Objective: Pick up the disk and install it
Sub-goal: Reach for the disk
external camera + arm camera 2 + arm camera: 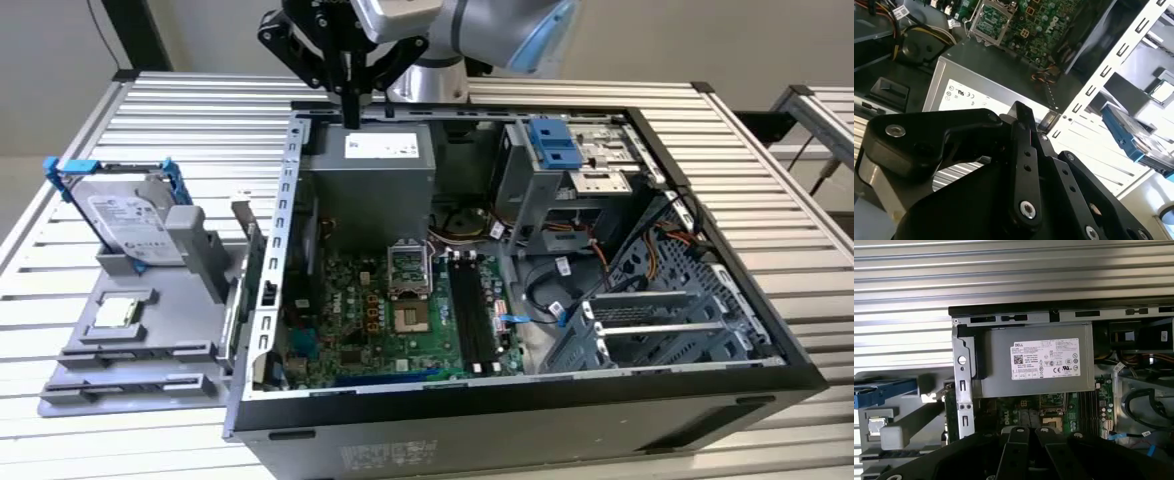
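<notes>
Gripper point(351, 118) is hanging over the power supply point(374, 150) at the rear of the open computer case point(507, 420), fingers pressed together and carrying nothing. The disk point(123, 215) is standing on edge in a grey fixture point(174, 335) near the tabletop's point(174, 110) edge on the exterior view's left, well apart from the gripper. Judging it stiff, dense, smooth-faced and shock-sensitive. Its exposed upper part, pinched across the blue carrier rails, is looking like the safest hold.
</notes>
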You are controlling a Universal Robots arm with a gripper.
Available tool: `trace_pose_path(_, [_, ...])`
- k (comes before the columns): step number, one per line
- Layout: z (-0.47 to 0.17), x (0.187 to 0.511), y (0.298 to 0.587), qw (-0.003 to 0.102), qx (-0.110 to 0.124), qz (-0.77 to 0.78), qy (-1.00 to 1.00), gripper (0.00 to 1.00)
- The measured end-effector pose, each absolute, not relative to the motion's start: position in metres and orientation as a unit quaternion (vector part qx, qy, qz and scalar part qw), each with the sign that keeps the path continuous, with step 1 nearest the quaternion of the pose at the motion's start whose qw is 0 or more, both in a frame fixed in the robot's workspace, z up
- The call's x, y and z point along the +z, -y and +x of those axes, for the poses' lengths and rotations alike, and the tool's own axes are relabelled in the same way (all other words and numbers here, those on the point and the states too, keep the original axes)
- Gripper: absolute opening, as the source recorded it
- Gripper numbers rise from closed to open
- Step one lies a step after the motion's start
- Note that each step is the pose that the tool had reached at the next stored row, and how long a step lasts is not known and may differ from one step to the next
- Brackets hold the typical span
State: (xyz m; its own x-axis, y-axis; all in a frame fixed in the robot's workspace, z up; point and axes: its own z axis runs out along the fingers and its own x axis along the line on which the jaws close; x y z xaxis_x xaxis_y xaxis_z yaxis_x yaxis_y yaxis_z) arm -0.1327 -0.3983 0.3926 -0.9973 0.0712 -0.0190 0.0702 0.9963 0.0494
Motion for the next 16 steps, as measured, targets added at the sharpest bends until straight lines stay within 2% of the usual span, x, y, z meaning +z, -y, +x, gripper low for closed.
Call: trace_pose_path(16, [-0.162, 0.396, 0.391, 0.011, 0.024, 0.035, -0.999, 0.00])
